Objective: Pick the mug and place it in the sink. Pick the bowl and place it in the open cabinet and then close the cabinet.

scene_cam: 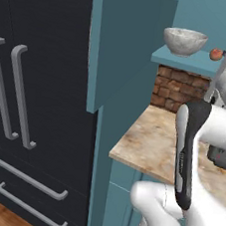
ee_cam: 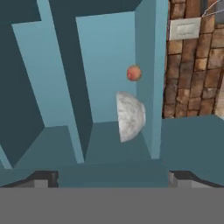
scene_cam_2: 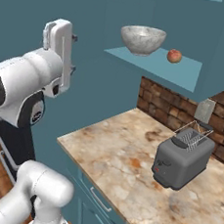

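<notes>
A grey toaster (scene_cam_2: 182, 161) stands on the speckled worktop (scene_cam_2: 123, 159) at the brick wall (scene_cam_2: 159, 107), a red apple (scene_cam_2: 174, 55) at its twelve o'clock, black fridge (scene_cam: 36, 100) left.

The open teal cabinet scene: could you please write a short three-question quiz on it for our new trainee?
1. True or false: the round grey metallic-looking bowl sits on the shelf of the open teal-blue wall cabinet.
2. What lies beside the bowl on that shelf? A) small red-orange round fruit B) green mug C) spoon
3. Fill in: the two-finger gripper is ____, holding nothing.

Key: 1 true; 2 A; 3 open. The grey toaster stands on the speckled stone counter below.
</notes>
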